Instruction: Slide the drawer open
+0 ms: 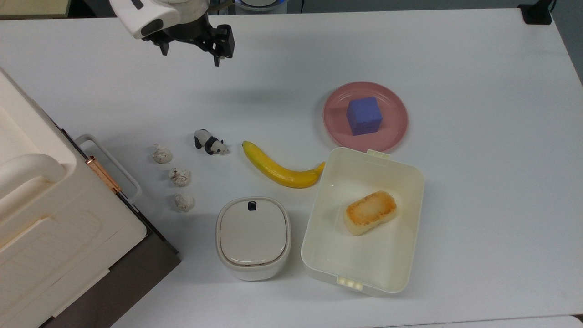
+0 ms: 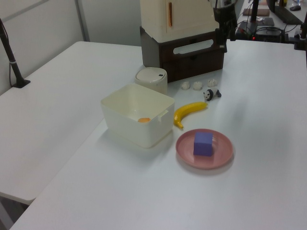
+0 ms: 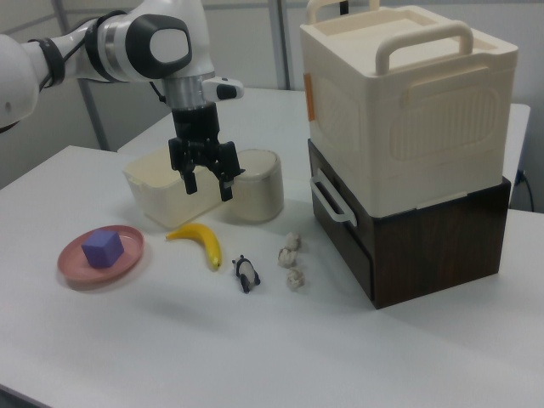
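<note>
Hanging above the white tabletop [image 1: 478, 191], the black two-finger gripper [image 3: 208, 182] has its fingers [image 3: 228, 189] spread wide apart, holding nothing and touching nothing. The dark brown drawer with its white rectangular loop handle [image 3: 326, 200] sits pushed in under a large cream handled box [image 3: 399, 102], well apart from the gripper, toward the right view's right. In the top view the gripper [image 1: 190, 51] is near the upper edge, and the drawer handle [image 1: 109, 164] lies far below it toward the top view's left. Three crumpled whitish lumps [image 1: 180, 176] and a small black-and-white panda figurine [image 1: 209, 142] lie on the table between gripper and drawer front.
</note>
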{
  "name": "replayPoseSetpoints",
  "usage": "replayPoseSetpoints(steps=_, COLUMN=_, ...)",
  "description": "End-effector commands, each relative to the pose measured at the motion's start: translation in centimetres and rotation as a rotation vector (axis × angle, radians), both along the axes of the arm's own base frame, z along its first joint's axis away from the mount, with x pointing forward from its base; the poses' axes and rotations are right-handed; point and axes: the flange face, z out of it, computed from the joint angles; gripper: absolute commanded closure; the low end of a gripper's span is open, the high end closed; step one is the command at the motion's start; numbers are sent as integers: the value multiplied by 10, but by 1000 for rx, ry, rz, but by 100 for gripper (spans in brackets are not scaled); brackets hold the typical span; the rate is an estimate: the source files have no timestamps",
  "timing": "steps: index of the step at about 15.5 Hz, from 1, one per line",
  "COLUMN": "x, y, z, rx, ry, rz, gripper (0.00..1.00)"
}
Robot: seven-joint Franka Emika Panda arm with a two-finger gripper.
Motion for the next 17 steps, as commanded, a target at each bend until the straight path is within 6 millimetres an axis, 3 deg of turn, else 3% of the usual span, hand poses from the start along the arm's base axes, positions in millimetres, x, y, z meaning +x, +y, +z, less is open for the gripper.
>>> replayPoseSetpoints(steps=1, x=3, y=5, z=-8, rx=5, ry=-20, rz=27, gripper=0)
replayPoseSetpoints(steps=8, x=25, y=5, z=-26, rx=10, ry=-96, rz=23, gripper=0)
replayPoseSetpoints(steps=11, x=27, y=1, z=-21, rx=12, ry=-116, rz=49, gripper=0)
replayPoseSetpoints(steps=17, x=28, y=-35, z=-11, rx=29, ry=-124, rz=315, gripper=0)
